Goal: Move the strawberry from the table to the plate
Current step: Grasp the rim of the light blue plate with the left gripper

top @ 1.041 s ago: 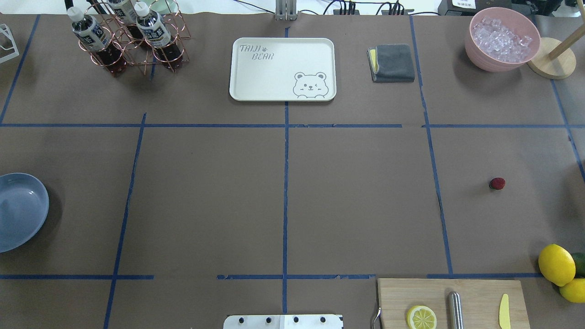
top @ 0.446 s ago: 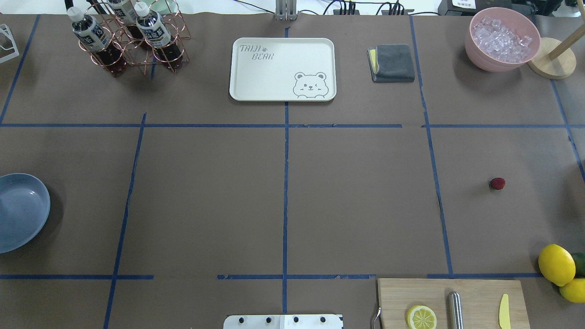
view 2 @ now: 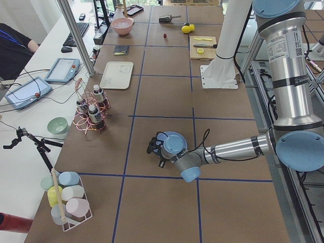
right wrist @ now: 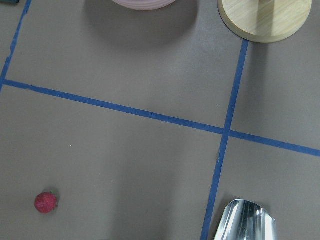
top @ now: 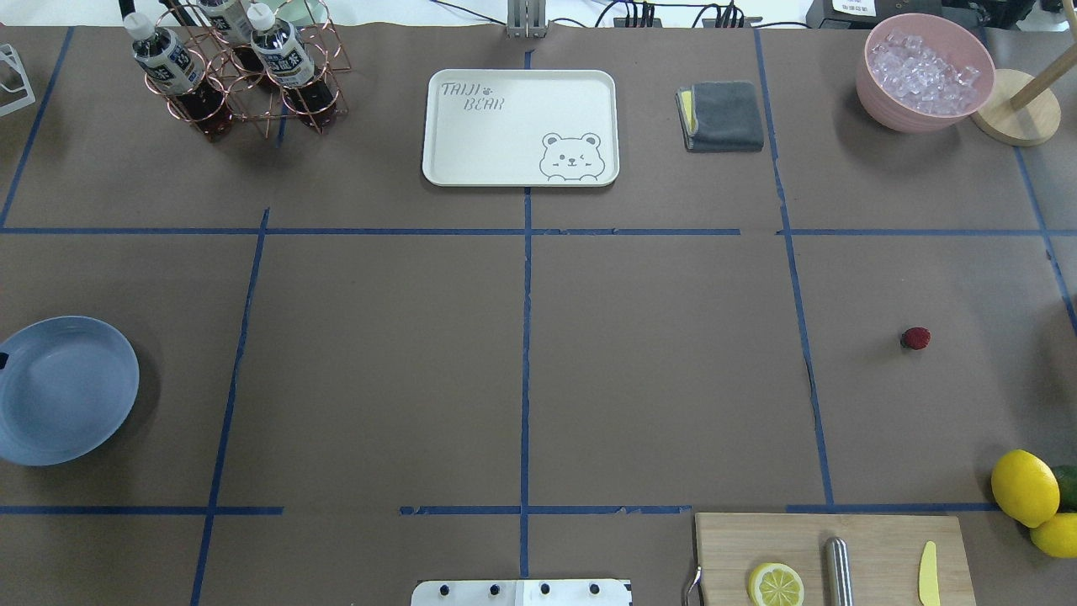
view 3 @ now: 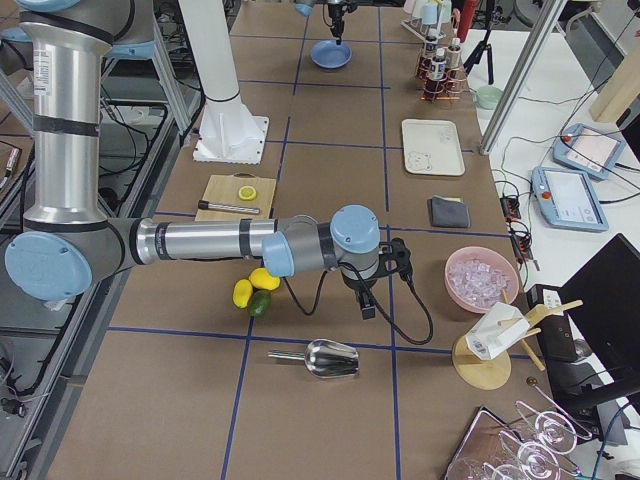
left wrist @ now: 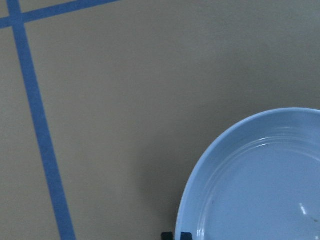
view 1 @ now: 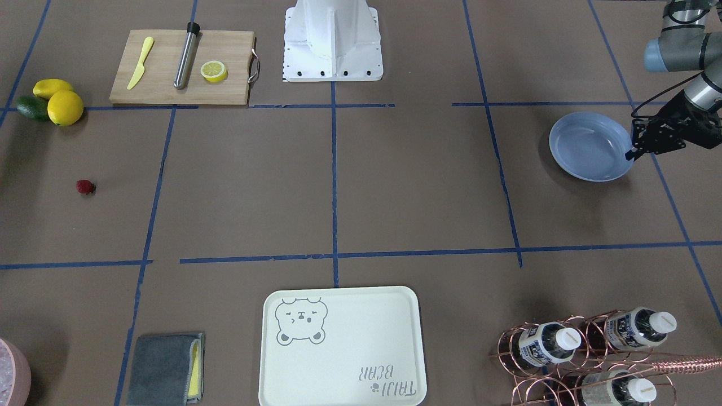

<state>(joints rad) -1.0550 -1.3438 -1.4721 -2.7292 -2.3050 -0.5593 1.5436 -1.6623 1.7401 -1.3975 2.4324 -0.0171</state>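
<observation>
Staging, seemingly: pinching the plate [top: 67, 391] rim with the left fingers [view 1: 635, 150]. Leaving the strawberry [top: 916, 338] untouched on the table [top: 656, 379], well apart from it. The right fingers [view 3: 366, 308] are open and empty. Next, probably: carry the plate toward the middle of the table.

A cream tray [top: 520, 126] with a bear drawing sits midway along one long edge of the table [top: 656, 362], a folded grey cloth [top: 724, 115] beside it. A pink bowl [top: 904, 118] of ice and a copper wire rack [top: 238, 91] of bottles [top: 168, 59] stand toward that edge's two corners. At the opposite edge, a wooden cutting board [top: 883, 547] carries a halved lemon [top: 775, 584], a metal cylinder [top: 837, 572] and a yellow knife [top: 927, 574], with whole lemons [top: 1024, 487] nearby.
</observation>
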